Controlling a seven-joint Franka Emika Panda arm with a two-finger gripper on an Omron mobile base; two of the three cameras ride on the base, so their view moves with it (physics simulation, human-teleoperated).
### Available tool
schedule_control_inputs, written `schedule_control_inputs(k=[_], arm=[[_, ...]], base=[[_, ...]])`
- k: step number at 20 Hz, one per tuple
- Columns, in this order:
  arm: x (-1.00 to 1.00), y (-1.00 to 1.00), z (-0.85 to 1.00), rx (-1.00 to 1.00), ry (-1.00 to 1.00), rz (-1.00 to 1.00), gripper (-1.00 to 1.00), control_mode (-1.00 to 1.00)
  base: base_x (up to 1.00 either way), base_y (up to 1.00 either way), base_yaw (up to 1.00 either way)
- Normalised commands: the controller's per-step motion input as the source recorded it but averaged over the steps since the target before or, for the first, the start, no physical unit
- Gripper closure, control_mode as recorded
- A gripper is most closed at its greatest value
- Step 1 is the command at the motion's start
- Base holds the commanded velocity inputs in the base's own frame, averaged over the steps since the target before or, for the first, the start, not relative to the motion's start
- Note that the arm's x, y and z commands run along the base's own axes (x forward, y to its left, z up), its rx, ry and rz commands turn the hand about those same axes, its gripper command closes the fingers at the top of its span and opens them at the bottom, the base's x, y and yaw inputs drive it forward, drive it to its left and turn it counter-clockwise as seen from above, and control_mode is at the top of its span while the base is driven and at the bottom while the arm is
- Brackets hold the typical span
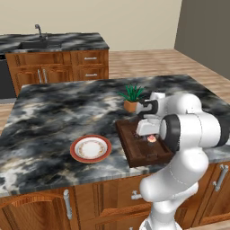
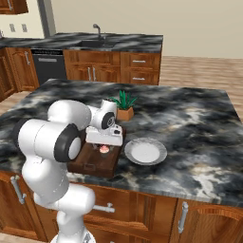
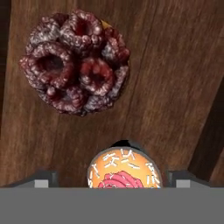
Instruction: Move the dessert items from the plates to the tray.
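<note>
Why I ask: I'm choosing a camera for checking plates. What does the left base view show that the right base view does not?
Left base view alone: the red-rimmed plate, bare. Right base view alone: the plain whitish plate, also bare, and a dark dishwasher. Shared: the wooden tray with the cupcake on it under the gripper, and the potted plant.

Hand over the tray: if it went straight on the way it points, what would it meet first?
Most likely the cupcake, which sits between the open fingertips of the hand on the tray. The dark berry-like sweet lies off to one side. Depth is hard to judge.
</note>
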Motion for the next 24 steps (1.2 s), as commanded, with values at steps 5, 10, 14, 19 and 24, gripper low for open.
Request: schedule_control_inputs(k=[5, 10, 14, 19, 24], arm=[[-0.08, 0.00, 0.50, 0.01, -0.12, 0.00, -1.00, -1.00], [-0.41, 0.09, 0.77, 0.00, -0.13, 0.00, -1.00, -1.00], [-0.60, 0.18, 0.77, 0.00, -0.11, 0.00, -1.00, -1.00], [-0.67, 0.06, 0.57, 0.00, -0.11, 0.00, -1.00, -1.00], [-0.61, 0.07, 0.59, 0.00, -0.14, 0.02, -1.00, -1.00]], base=[[0.00, 0.00, 0.00], [0.00, 0.00, 0.00], [0.00, 0.00, 0.00], [0.00, 0.00, 0.00], [0.00, 0.00, 0.00]])
